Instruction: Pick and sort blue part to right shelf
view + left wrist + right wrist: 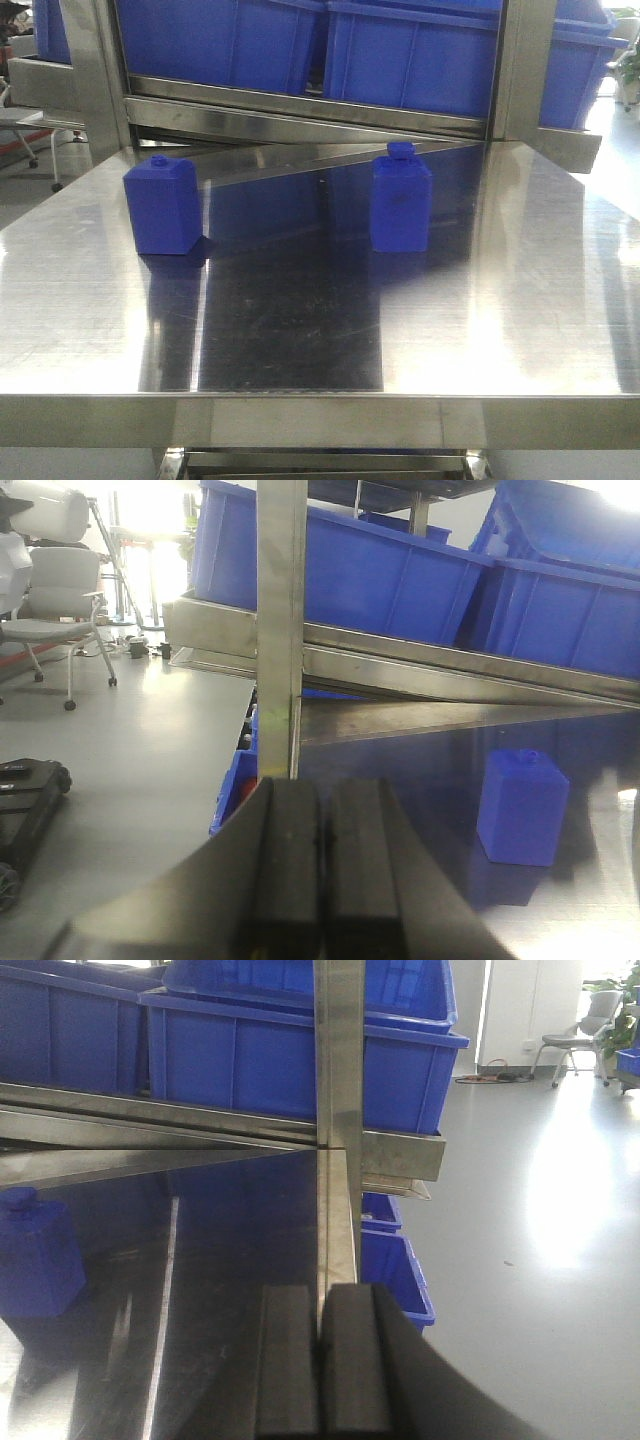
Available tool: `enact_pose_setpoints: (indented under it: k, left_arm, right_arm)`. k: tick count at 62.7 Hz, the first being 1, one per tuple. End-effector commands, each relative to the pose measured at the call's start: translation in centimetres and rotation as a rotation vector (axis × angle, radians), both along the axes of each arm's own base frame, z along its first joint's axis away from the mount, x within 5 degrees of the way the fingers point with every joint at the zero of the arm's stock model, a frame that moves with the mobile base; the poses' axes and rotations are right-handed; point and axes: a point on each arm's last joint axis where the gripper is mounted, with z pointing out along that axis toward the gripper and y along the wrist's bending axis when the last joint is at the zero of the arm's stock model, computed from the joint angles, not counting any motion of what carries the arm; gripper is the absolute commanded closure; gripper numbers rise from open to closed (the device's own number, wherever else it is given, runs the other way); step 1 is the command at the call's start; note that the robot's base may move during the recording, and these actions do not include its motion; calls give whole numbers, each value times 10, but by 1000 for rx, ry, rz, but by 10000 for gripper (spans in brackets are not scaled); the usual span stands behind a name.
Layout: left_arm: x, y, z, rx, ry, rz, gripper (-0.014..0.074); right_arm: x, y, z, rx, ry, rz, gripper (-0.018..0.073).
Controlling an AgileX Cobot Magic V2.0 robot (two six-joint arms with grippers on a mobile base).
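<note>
On the polished steel table [300, 340] I see a blue plastic box-shaped part [163, 205] standing upright at far left. A second blue capped part [401, 198] stands right of centre, well apart from it, both near the blue plastic bins [400, 50]. My left gripper [325, 880] and right gripper [320, 1370] each have their black fingers pressed together, holding nothing.

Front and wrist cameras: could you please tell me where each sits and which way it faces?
Front: at the table's near edge, facing the shelf over two blue parts; no robot body shows.
Left wrist: behind the shut left gripper, facing the shelf's left post.
Right wrist: behind the shut right gripper, facing the right post.
Shared: all show the blue bins and table.
</note>
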Motion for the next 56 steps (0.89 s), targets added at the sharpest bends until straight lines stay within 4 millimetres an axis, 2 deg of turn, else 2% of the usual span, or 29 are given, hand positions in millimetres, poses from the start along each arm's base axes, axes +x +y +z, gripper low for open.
enact_pose_setpoints:
  k: [1,13,22,32,42,56]
  left_arm:
    - [-2,1,1,-21,-83,10,472]
    - [-2,1,1,-21,-83,10,472]
    - [-2,1,1,-21,-83,10,472]
    - [-2,1,1,-21,-83,10,472]
    - [-2,1,1,-21,-83,10,472]
    - [-2,1,1,-21,-83,10,472]
  right_arm:
    - [-5,0,28,-37,-123,-4,501]
    - [-1,0,55,-56,-55,-6,501]
    - [11,-1,74,-62,26,-7,501]
    - [30,-1,85,-108,144,-2,501]
    - [54,0,98,-5,222,-1,501]
    - [85,-1,97,115,414,-30,501]
